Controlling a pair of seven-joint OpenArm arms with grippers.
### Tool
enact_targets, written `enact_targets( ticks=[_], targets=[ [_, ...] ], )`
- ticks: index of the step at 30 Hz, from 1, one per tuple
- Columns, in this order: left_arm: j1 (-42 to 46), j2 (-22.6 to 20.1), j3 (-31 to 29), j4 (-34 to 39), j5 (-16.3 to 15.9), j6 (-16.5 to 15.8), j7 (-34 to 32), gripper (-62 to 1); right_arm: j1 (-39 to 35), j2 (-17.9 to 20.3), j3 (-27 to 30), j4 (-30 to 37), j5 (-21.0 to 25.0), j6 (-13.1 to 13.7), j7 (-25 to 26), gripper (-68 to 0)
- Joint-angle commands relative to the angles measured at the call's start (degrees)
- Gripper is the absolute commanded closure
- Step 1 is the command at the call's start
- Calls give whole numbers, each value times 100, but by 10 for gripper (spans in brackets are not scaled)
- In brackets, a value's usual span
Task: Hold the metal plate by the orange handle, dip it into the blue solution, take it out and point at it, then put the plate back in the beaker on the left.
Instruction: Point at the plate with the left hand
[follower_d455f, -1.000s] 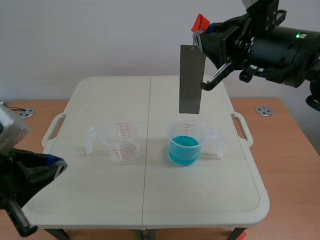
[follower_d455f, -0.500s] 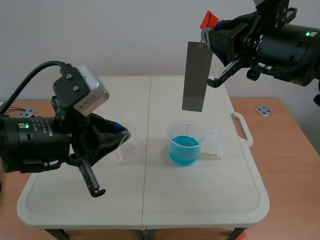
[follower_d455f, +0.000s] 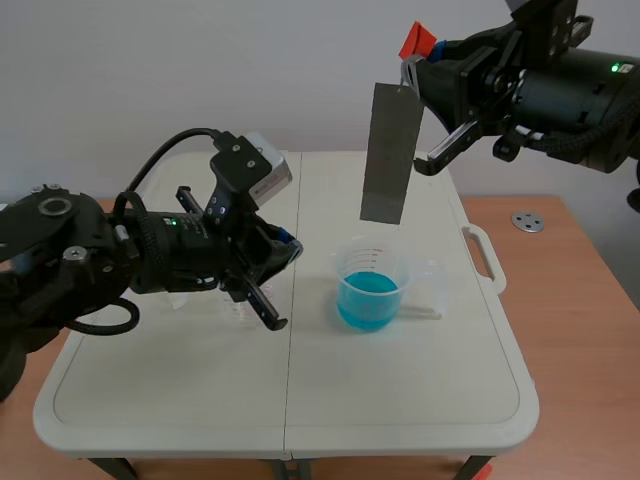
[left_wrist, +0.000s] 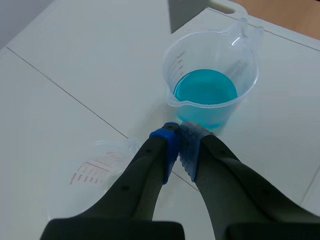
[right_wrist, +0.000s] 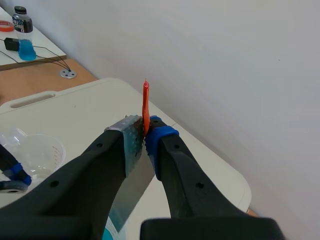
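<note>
Above the clear plastic beaker of blue solution (follower_d455f: 370, 287): the flat grey metal plate (follower_d455f: 386, 150) hangs upright, its lower edge clear of the rim and not in the liquid.
Right gripper (right_wrist: 146, 135): my jaws are clenched on the small orange handle (follower_d455f: 417, 42) at the plate's top, held high over the far side of the white folding table (follower_d455f: 400, 400).
Left gripper (left_wrist: 179, 134): clenched on nothing, pads meeting, tips just beside the blue beaker and aimed toward the plate's lower end.
Left beaker: the empty clear measuring beaker (left_wrist: 97, 172) with red marks sits under my left fingers, mostly hidden by that arm in the scene view.
Done, as I judge it: handle gripped, plate out of the solution — whether it is wet from a dip I cannot tell.
In hand: the pointing step, by the look of my left tips.
Left to do: carry the plate across and lower it into the empty beaker — my left arm lies over that beaker and would have to clear first.
</note>
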Motion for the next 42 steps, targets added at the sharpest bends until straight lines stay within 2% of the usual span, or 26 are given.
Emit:
enact_targets(
  ticks=[1,7,11,15,27,37,40,42],
  targets=[
    [-142,98,2,-11,-11,11,-125,-17,63,15,13,157,85,31,87,-13],
    [-450,498,2,-476,319,13,-181,-17,63,15,13,157,85,31,87,-13],
    [-560,640,2,-647,535,13,-466,-17,63,15,13,157,87,31,87,-13],
    [-608,678,7,-656,540,4,-730,-17,63,15,13,157,87,31,87,-13],
    [-669,761,291,-664,542,-13,-765,-17,63,15,13,157,90,31,87,-13],
    [-669,758,297,-664,542,-11,-767,-17,63,13,13,157,105,31,87,-13],
    [-625,627,295,-647,542,52,-848,-17,63,13,13,157,105,31,90,-13],
    [-450,365,286,-503,542,179,-1110,-17,46,13,11,157,160,31,87,-13]
  ],
)
